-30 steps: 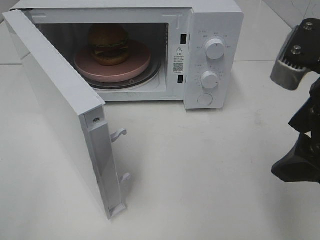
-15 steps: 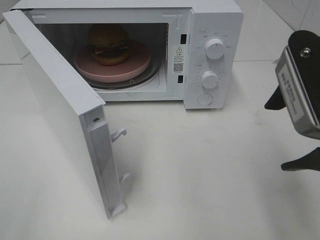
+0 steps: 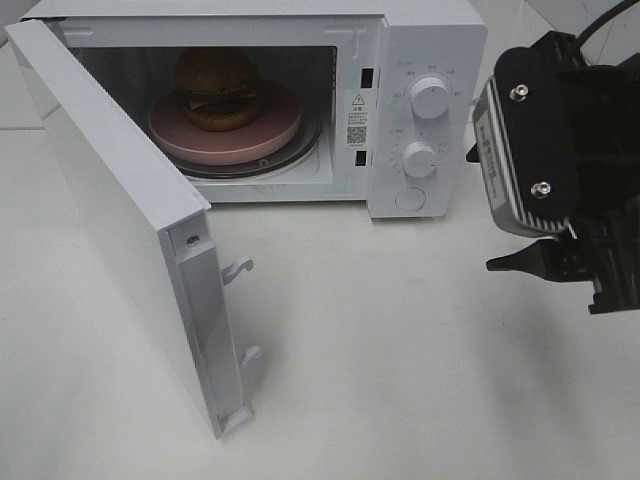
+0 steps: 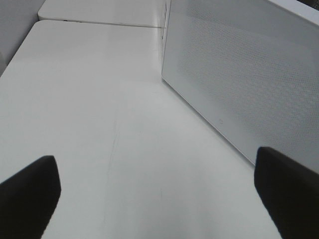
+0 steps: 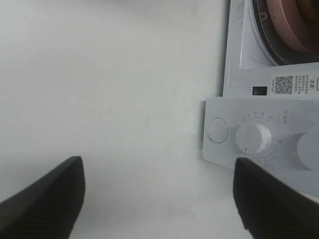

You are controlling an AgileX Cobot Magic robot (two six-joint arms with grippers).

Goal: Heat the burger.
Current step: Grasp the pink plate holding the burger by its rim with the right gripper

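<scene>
On the microwave's (image 3: 430, 40) front frame, beside the cavity, a sticker (image 3: 357, 118) is showing a warning triangle above a QR code (image 5: 283, 84) and lines of print too small to read. The marks ringing the upper dial (image 3: 430, 98) and lower dial (image 3: 419, 159) are just as illegible. The burger (image 3: 217, 88) is sitting on a pink plate (image 3: 262, 138) inside the cavity, with the door (image 3: 110, 215) swung wide. The right gripper (image 5: 159, 199) is hovering outside, off the control panel's side and well apart from the burger, its jaws spread wide and gripping nothing. Its arm is reaching in from the right, with the fingers pointing toward the panel. The left gripper (image 4: 159, 194) is also gaping wide and empty, hanging over the table (image 4: 89, 109) beside the door's dotted outer face.
</scene>
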